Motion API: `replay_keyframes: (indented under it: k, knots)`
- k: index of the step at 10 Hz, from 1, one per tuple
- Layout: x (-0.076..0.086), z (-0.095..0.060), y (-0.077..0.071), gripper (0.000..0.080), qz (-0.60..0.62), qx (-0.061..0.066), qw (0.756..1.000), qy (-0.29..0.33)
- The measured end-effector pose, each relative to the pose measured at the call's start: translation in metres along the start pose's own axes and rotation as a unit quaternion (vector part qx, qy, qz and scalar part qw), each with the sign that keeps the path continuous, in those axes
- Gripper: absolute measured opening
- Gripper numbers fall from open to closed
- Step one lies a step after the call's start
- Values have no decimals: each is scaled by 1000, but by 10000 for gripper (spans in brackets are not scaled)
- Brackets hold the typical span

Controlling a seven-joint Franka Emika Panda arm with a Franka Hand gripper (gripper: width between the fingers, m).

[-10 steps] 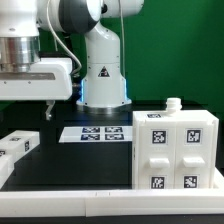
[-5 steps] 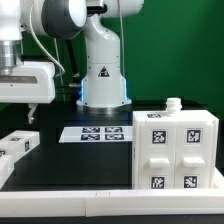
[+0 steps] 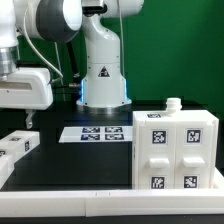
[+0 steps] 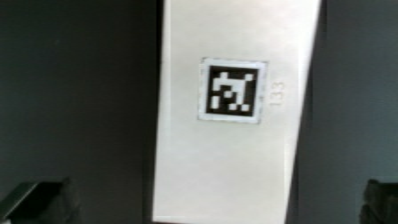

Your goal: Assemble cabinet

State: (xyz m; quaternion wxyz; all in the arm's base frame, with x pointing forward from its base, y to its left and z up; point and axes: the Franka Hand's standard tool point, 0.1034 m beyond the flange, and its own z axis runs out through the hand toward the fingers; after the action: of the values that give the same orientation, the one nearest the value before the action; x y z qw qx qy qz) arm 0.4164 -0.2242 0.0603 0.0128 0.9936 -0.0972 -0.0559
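Cabinet panel (image 4: 240,110), tag (image 4: 231,92) upward, long axis crossing spread pincer (image 4: 210,200) gap

- Warning triangle (image 3: 102,72) on arm base (image 3: 104,92).
- Black-and-white tags (image 3: 156,139), without letters, on cabinet (image 3: 176,125), marker board (image 3: 72,134), panel (image 4: 237,160).
- Faint print (image 4: 279,93) beside panel's tag: unreadable.

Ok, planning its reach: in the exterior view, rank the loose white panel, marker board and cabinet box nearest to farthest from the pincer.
1. The loose white panel, under the pincer, exterior view's left.
2. The marker board, centre.
3. The cabinet box, exterior view's right.
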Motion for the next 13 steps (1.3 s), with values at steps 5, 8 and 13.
replay_keyframes:
  k: [5,8,13]
  knots:
    - [-8,20,1,797,-17,-20,999,22]
    - [-12,29,0,797,-21,-23,999,17]
    - [-20,54,-1,797,-33,-34,999,9]
